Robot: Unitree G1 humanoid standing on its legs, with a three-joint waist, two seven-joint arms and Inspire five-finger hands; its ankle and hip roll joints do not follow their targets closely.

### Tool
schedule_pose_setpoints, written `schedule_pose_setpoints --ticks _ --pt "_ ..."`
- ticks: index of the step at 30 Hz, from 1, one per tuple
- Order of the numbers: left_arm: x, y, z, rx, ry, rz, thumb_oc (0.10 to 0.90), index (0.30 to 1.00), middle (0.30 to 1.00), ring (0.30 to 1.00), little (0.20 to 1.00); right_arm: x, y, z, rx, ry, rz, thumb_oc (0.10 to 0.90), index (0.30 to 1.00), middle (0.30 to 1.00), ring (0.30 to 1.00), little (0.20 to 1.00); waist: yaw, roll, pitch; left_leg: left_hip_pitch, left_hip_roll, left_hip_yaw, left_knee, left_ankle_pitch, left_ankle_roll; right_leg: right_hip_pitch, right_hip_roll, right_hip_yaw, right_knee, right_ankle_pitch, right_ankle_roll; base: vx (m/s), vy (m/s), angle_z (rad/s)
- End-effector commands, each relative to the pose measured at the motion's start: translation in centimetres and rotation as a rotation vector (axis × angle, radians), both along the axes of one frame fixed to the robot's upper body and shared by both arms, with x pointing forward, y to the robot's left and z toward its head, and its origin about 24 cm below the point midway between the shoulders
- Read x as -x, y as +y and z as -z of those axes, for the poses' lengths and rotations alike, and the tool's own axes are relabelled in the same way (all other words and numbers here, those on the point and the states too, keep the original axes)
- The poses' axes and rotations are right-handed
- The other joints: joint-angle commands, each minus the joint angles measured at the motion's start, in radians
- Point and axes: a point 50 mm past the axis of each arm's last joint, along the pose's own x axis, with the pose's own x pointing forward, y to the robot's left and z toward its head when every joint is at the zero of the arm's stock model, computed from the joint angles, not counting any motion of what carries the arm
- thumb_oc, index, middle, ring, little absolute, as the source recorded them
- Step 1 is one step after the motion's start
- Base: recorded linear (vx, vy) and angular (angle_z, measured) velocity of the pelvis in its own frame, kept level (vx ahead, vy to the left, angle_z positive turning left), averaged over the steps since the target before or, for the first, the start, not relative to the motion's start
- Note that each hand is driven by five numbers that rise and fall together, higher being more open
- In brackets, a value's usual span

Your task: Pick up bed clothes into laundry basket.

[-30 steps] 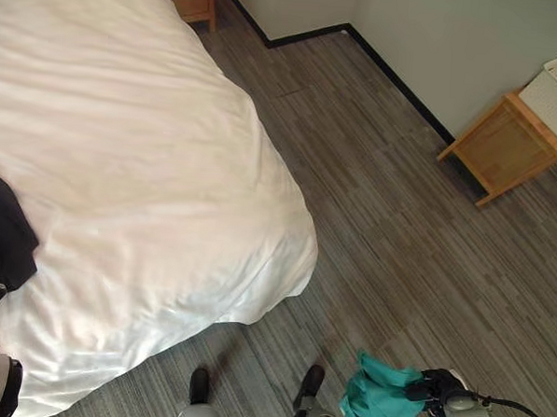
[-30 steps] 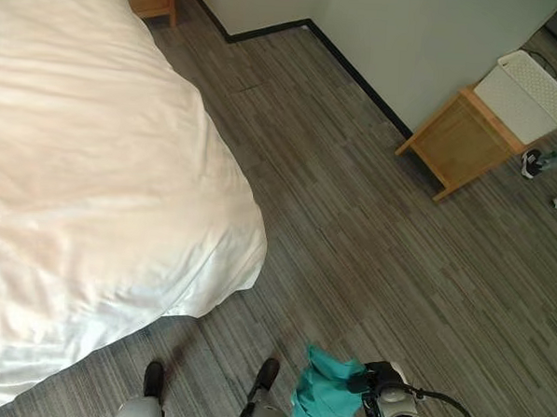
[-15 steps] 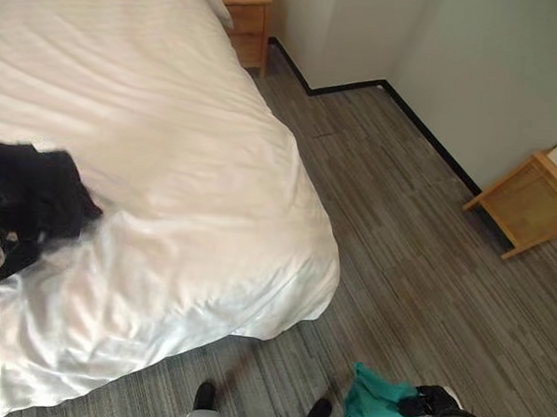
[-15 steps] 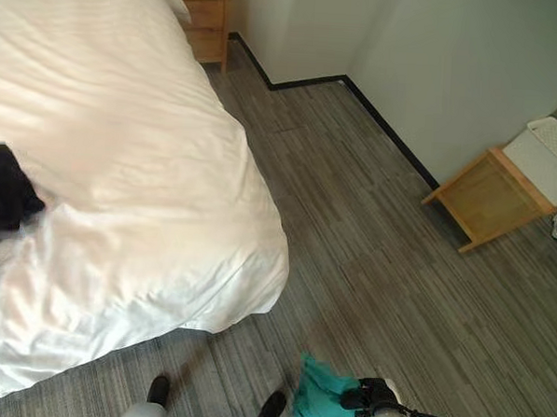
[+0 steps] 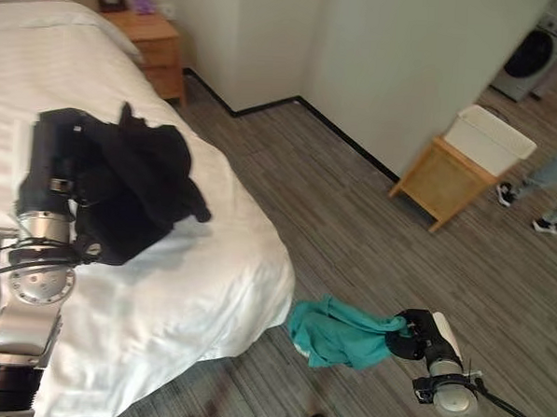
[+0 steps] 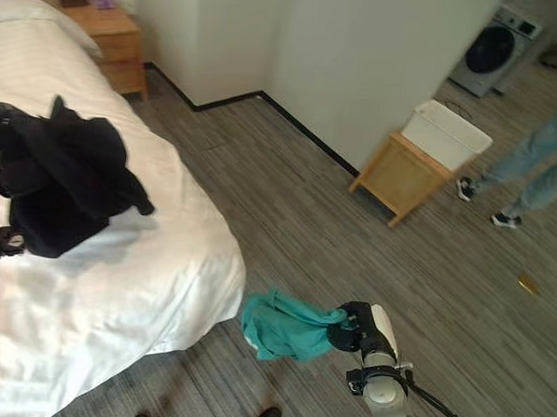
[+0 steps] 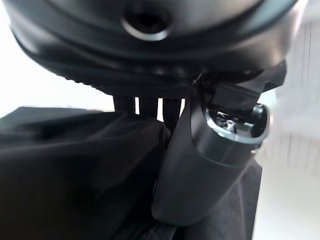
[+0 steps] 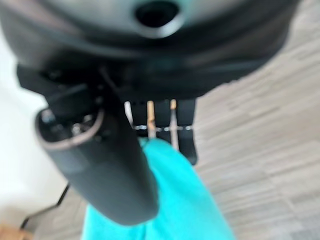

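My left hand [image 5: 45, 164] is raised over the white bed [image 5: 210, 270], shut on a black garment [image 5: 130, 187] that hangs from it in a bunch. In the left wrist view the thumb [image 7: 200, 165] presses against the black cloth [image 7: 65, 170]. My right hand [image 5: 412, 332] is held low over the floor beside the bed's corner, shut on a teal garment [image 5: 337, 331] that droops toward the bed. The teal cloth [image 8: 175, 200] sits under the thumb [image 8: 110, 170] in the right wrist view. A white laundry basket [image 5: 492, 140] stands on a wooden stool [image 5: 434, 184] by the wall, far right.
A wooden nightstand [image 5: 152, 38] stands at the head of the bed. A person's legs [image 5: 551, 176] are at the right edge near the basket. A washing machine [image 5: 539, 59] is at the back right. Open wood floor lies between bed and stool.
The camera has swung up and to the right. My left hand has lifted the black garment off the bed. The right hand has come up and forward with the teal garment.
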Motion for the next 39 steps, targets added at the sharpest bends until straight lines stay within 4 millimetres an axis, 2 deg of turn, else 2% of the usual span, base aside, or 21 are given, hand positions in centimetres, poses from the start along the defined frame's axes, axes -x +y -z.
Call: schedule_pose_setpoints --ticks 1,2,7,9,10,11,13,15,17,18,19,22,23,25,27,28,29,31,35,38,39 --pt "-0.1 -3.3 -11.1 -0.069 -0.510 0.121 0.400 0.300 0.300 0.300 0.300 -2.2 0.0 -4.5 0.111 -0.201 -0.095 0.400 0.300 0.300 0.300 0.300 -0.006 0.038 -0.031 -0.034 0.049 0.004 -0.018 -0.037 0.000 0.143 -0.116 -0.038 -0.188 0.183 0.176 0.11 -0.215 -0.90" --pt "-0.4 -3.9 -11.4 -0.098 -0.521 0.113 0.400 0.300 0.300 0.300 0.300 -2.9 1.1 -4.6 0.114 -0.209 -0.148 0.400 0.300 0.300 0.300 0.300 -0.017 0.059 -0.032 -0.009 0.075 0.025 -0.022 -0.050 -0.014 0.124 -0.109 -0.025 -0.207 0.173 0.176 0.12 -0.173 -0.83" --pt "-0.9 -3.2 -11.8 -0.179 -0.531 -0.002 0.400 0.300 0.300 0.300 0.300 -4.1 2.6 -5.2 0.103 -0.250 -0.203 0.400 0.300 0.300 0.300 0.300 -0.010 0.074 -0.022 0.017 0.117 0.083 -0.017 -0.045 -0.046 0.098 -0.094 -0.026 -0.225 0.157 0.176 0.11 -0.158 -1.11" --pt "-1.0 -2.0 -8.0 -0.047 -0.446 -0.052 0.400 0.300 0.300 0.300 0.300 -4.1 3.1 -6.0 0.108 -0.299 -0.220 0.400 0.300 0.300 0.300 0.300 -0.013 0.082 -0.009 0.030 0.173 0.093 -0.013 -0.024 -0.077 0.076 -0.072 -0.027 -0.209 0.140 0.176 0.25 -0.341 -1.14" --pt "-0.9 -1.9 -7.8 -0.042 -0.443 -0.056 0.400 0.300 0.300 0.300 0.300 -4.1 3.1 -6.0 0.113 -0.295 -0.224 0.400 0.300 0.300 0.300 0.300 -0.017 0.090 -0.015 0.029 0.178 0.094 -0.013 -0.023 -0.080 0.075 -0.067 -0.028 -0.208 0.137 0.176 0.22 -0.268 -1.02" --pt "0.0 -2.1 -2.4 0.094 -0.319 -0.049 0.400 0.300 0.300 0.300 0.300 -4.4 3.1 -6.9 0.106 -0.356 -0.209 0.400 0.300 0.300 0.300 0.300 -0.012 0.097 0.005 0.014 0.231 0.088 0.032 0.024 -0.096 0.068 -0.033 -0.029 -0.206 0.101 0.165 0.16 -0.173 -0.83" --pt "1.3 -2.2 0.3 0.161 -0.250 -0.044 0.400 0.300 0.300 0.300 0.300 -4.6 3.3 -7.2 0.122 -0.364 -0.230 0.400 0.300 0.300 0.300 0.300 -0.006 0.127 -0.002 -0.013 0.275 0.078 0.079 0.068 -0.113 0.066 0.012 -0.018 -0.222 0.073 0.147 0.15 -0.170 -0.76" --pt "2.9 -2.8 5.6 0.277 -0.067 -0.035 0.400 0.300 0.300 0.300 0.300 -5.3 3.4 -7.9 0.145 -0.387 -0.253 0.400 0.300 0.300 0.300 0.300 0.035 0.141 0.002 -0.080 0.299 -0.083 0.310 0.136 -0.097 0.061 0.103 0.036 -0.266 0.024 0.077 0.24 -0.207 -1.08" --pt "4.1 -4.1 9.3 0.355 0.081 -0.001 0.400 0.300 0.300 0.300 0.300 -5.1 3.2 -8.6 0.186 -0.401 -0.284 0.400 0.300 0.300 0.300 0.300 0.067 0.095 0.023 -0.176 0.221 -0.280 0.656 0.135 -0.045 0.060 0.131 0.063 -0.275 -0.014 -0.001 0.22 -0.322 -1.85" --pt "4.4 -4.5 10.6 0.374 0.137 0.000 0.400 0.300 0.300 0.300 0.300 -5.1 3.1 -9.0 0.196 -0.416 -0.283 0.400 0.300 0.300 0.300 0.300 0.087 0.072 0.041 -0.230 0.188 -0.338 0.818 0.110 -0.045 0.082 0.147 0.088 -0.281 -0.045 -0.014 0.25 -0.428 -2.13" --pt "5.1 -5.2 12.8 0.419 0.228 -0.006 0.400 0.300 0.300 0.300 0.300 -5.2 3.3 -9.5 0.185 -0.445 -0.279 0.400 0.300 0.300 0.300 0.300 0.115 0.022 0.082 -0.335 0.097 -0.385 1.080 0.044 -0.016 0.105 0.138 0.100 -0.280 -0.055 -0.036 0.27 -0.304 -1.71" --pt "6.1 -5.2 14.6 0.421 0.308 -0.027 0.400 0.300 0.300 0.300 0.300 -5.2 3.5 -10.1 0.181 -0.474 -0.273 0.400 0.300 0.300 0.300 0.300 0.149 0.019 0.097 -0.444 0.003 -0.393 1.199 -0.039 -0.004 0.133 0.174 0.125 -0.281 -0.073 -0.033 0.16 -0.060 -1.02" --pt "6.6 -5.1 15.2 0.424 0.338 -0.043 0.400 0.300 0.300 0.300 0.300 -5.2 3.7 -10.4 0.176 -0.495 -0.276 0.400 0.300 0.300 0.300 0.300 0.170 0.022 0.104 -0.491 -0.011 -0.385 1.192 -0.046 -0.001 0.154 0.194 0.139 -0.284 -0.083 -0.026 0.38 0.043 -0.73" --pt "6.8 -4.5 15.6 0.426 0.354 -0.066 0.400 0.300 0.300 0.300 0.300 -5.8 4.4 -11.7 0.158 -0.570 -0.285 0.400 0.300 0.300 0.300 0.300 0.232 0.027 0.119 -0.589 0.017 -0.354 0.990 -0.077 0.024 0.203 0.230 0.167 -0.291 -0.122 -0.006 0.45 0.125 -0.57" --pt "6.9 -4.3 16.0 0.413 0.381 -0.068 0.400 0.300 0.300 0.300 0.300 -6.3 4.7 -12.6 0.171 -0.610 -0.303 0.400 0.300 0.300 0.300 0.300 0.281 0.034 0.114 -0.588 0.012 -0.315 0.615 -0.080 0.052 0.238 0.253 0.186 -0.292 -0.144 0.019 0.50 0.209 -0.73" --pt "6.9 -4.0 16.1 0.388 0.392 -0.071 0.400 0.300 0.300 0.300 0.300 -6.7 4.9 -13.1 0.181 -0.631 -0.320 0.400 0.300 0.300 0.300 0.300 0.306 0.041 0.104 -0.584 0.010 -0.297 0.424 -0.009 0.047 0.265 0.275 0.194 -0.292 -0.164 0.027 0.38 0.125 -0.61" --pt "6.9 -4.0 16.1 0.388 0.392 -0.072 0.400 0.300 0.300 0.300 0.300 -6.7 4.9 -13.1 0.181 -0.631 -0.321 0.400 0.300 0.300 0.300 0.300 0.307 0.034 0.110 -0.564 0.004 -0.290 0.392 0.009 0.046 0.267 0.267 0.196 -0.292 -0.164 0.026 0.42 0.111 -0.36" --pt "6.9 -3.8 16.5 0.359 0.419 -0.089 0.400 0.300 0.300 0.300 0.300 -7.7 5.7 -15.0 0.179 -0.715 -0.345 0.400 0.300 0.300 0.300 0.300 0.357 0.057 0.075 -0.602 0.013 -0.210 0.074 0.163 0.021 0.337 0.329 0.198 -0.292 -0.216 0.038 0.52 0.163 -0.27" --pt "6.7 -3.3 16.7 0.355 0.426 -0.123 0.400 0.300 0.300 0.300 0.300 -8.7 6.7 -16.3 0.169 -0.764 -0.358 0.400 0.300 0.300 0.300 0.300 0.395 0.033 0.059 -0.662 0.035 -0.100 -0.014 0.191 0.028 0.419 0.345 0.205 -0.292 -0.285 0.051 0.42 0.192 0.07" --pt "7.6 -2.5 16.9 0.337 0.450 -0.152 0.400 0.300 0.300 0.300 0.300 -8.8 7.8 -15.8 0.144 -0.754 -0.383 0.400 0.300 0.300 0.300 0.300 0.425 0.003 0.041 -0.627 0.040 -0.034 -0.001 0.229 0.068 0.444 0.344 0.209 -0.291 -0.270 0.072 0.42 0.245 -0.19" --pt "8.3 -1.8 17.2 0.316 0.478 -0.179 0.400 0.300 0.300 0.300 0.300 -8.5 7.8 -14.9 0.127 -0.721 -0.367 0.400 0.300 0.300 0.300 0.300 0.443 -0.045 0.025 -0.594 0.021 -0.055 -0.005 0.253 0.091 0.448 0.326 0.228 -0.236 -0.262 0.097 0.53 0.302 0.08"
